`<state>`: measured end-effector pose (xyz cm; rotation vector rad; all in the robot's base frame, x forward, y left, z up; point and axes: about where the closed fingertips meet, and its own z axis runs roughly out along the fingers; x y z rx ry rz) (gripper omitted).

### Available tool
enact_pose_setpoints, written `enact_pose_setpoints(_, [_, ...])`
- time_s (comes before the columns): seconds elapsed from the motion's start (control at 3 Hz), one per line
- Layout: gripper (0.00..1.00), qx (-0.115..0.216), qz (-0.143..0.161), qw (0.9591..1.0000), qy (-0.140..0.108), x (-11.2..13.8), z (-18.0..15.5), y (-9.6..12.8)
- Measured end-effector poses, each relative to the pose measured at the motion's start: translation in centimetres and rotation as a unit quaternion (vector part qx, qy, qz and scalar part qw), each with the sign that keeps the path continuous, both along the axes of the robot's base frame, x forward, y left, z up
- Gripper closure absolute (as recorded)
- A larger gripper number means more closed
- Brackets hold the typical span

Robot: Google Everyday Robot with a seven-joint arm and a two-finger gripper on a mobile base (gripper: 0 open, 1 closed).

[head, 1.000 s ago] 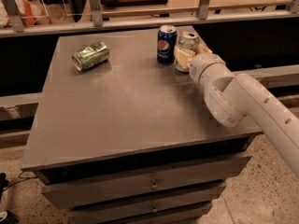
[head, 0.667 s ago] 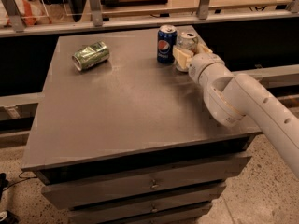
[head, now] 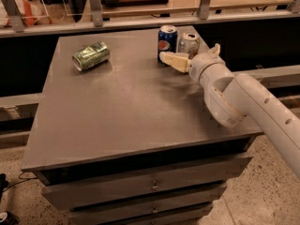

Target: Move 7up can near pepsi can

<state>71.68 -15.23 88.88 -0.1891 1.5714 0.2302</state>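
The dark blue pepsi can (head: pixel 167 40) stands upright near the table's far edge. The silver-white 7up can (head: pixel 188 43) stands upright just to its right, close beside it. My gripper (head: pixel 189 52) is at the 7up can on its near side and is open. One cream finger (head: pixel 174 61) reaches left in front of the pepsi can's base, and the other finger (head: pixel 215 48) points up to the right of the 7up can. The can's lower part is hidden behind the gripper.
An all-green, dented can (head: pixel 90 56) lies on its side at the far left of the grey table (head: pixel 122 111). My white arm (head: pixel 243 102) crosses the table's right edge. A railing and glass panel run behind the table. Drawers sit below its front edge.
The gripper's fingers have spread apart from the 7up can, the left one now reaching in front of the pepsi can. The cans have stayed in place.
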Motion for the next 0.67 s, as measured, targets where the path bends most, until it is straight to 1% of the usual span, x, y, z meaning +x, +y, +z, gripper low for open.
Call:
enact_pose_setpoints(0.33, [0.0, -0.012, 0.006, 0.9999, 0.005, -1.2, 0.2, -0.8])
enact_pose_setpoints(0.67, [0.0, -0.034, 0.011, 0.9993, 0.012, -3.3, 0.7, -2.5])
